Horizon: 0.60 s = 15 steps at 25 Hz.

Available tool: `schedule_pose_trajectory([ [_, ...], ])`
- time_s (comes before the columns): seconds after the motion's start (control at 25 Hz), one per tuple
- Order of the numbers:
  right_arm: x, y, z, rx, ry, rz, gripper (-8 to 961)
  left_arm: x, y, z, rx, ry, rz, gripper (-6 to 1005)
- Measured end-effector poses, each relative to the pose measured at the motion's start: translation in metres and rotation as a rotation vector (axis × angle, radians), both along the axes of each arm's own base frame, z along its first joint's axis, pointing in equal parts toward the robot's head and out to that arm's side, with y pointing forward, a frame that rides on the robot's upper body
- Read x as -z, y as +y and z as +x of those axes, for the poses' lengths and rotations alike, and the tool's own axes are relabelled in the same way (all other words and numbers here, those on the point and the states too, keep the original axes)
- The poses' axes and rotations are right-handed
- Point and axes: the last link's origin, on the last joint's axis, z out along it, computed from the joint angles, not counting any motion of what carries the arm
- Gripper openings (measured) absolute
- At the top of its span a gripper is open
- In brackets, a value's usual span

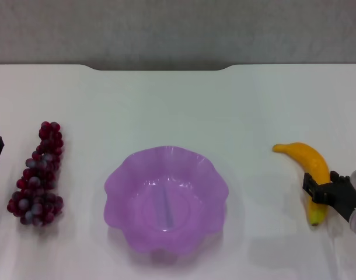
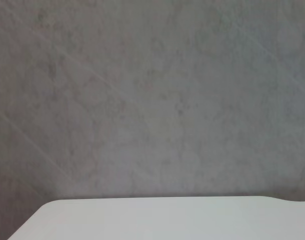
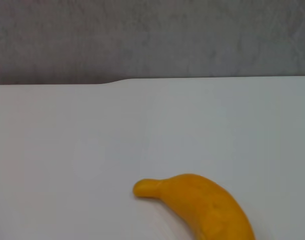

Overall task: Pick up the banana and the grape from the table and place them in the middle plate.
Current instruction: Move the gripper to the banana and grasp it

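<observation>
Nothing placed yet: plate at lower centre empty, grapes lower left; right end effector straddling banana, grip unclear.

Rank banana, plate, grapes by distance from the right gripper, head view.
From the right gripper, low on the right:
1. banana, right side, directly under the gripper.
2. plate, centre of the table.
3. grapes, far left.
</observation>
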Motion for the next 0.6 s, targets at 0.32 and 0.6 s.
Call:
schedule_pose_trajectory([
  [0.32,-0.0001,-0.0004,0.0004,0.001,0.0,0.0,532,-0.0003,0.0,-0.0002,-0.001,-0.001,0.002,676],
  [0.6,-0.0001,-0.0005,0.0007,0.002,-0.001,0.0,500,0.0,0.0,-0.0001,0.0,0.0,0.0,676],
])
